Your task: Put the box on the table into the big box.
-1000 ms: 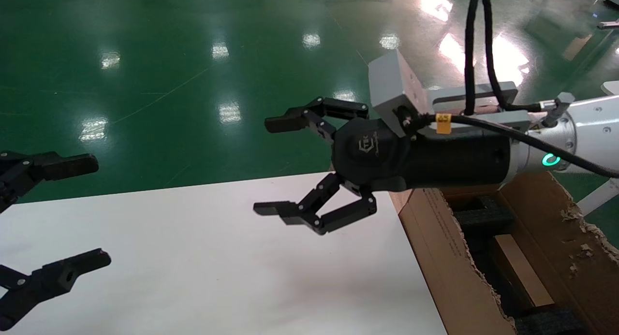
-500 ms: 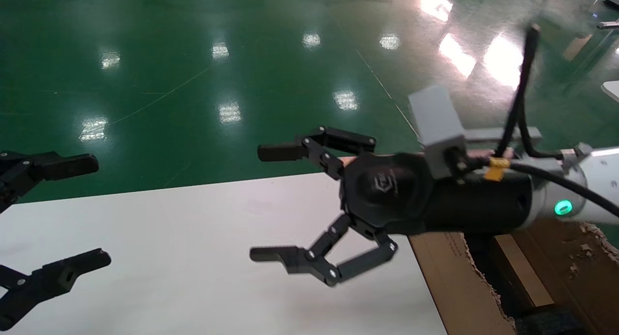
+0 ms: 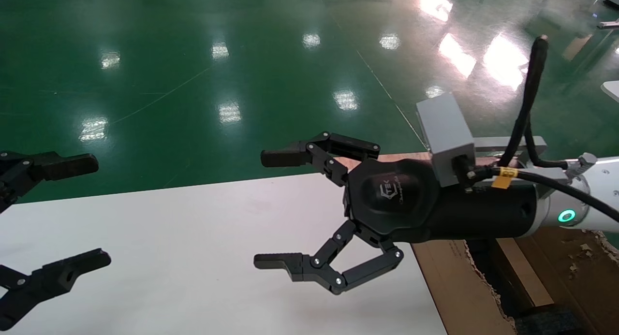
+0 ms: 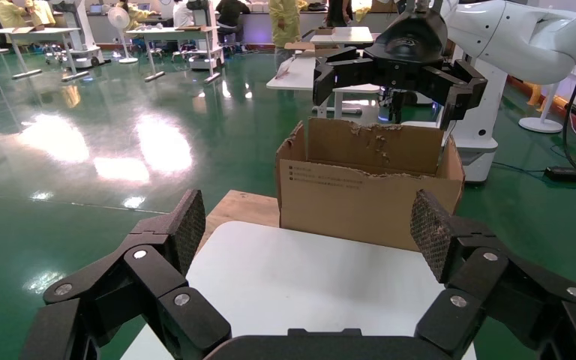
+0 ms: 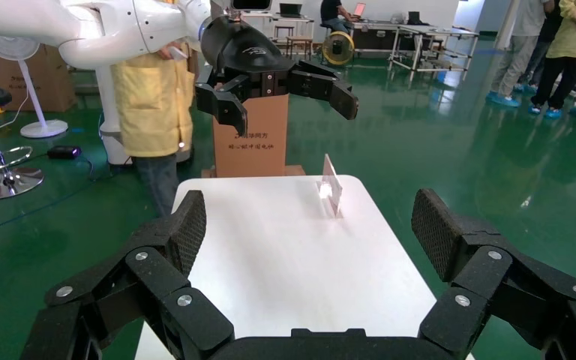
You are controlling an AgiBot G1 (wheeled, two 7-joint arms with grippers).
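The small brown box [image 3: 521, 273] lies inside the big box [image 3: 454, 289], among black foam [image 3: 546, 323], partly hidden by my right arm. The big box stands against the right end of the white table [image 3: 193, 267]. My right gripper [image 3: 271, 209] hangs open and empty above the table's right part, just left of the carton. In the left wrist view that carton [image 4: 367, 191] shows ragged flaps and black print. My left gripper [image 3: 89, 211] hovers open and empty over the table's left end. Each wrist view shows only bare tabletop between its own fingers [image 4: 187, 229] [image 5: 189, 225].
A light wooden board [image 4: 236, 210] sticks out beyond the table beside the carton. A small clear upright plate [image 5: 331, 186] stands near the table's far edge. Beyond it are a printed brown carton [image 5: 251, 142] and a person in yellow [image 5: 154, 105]. Green floor surrounds the table.
My right gripper has dropped lower and shifted slightly toward the carton, staying open. The left gripper has not moved.
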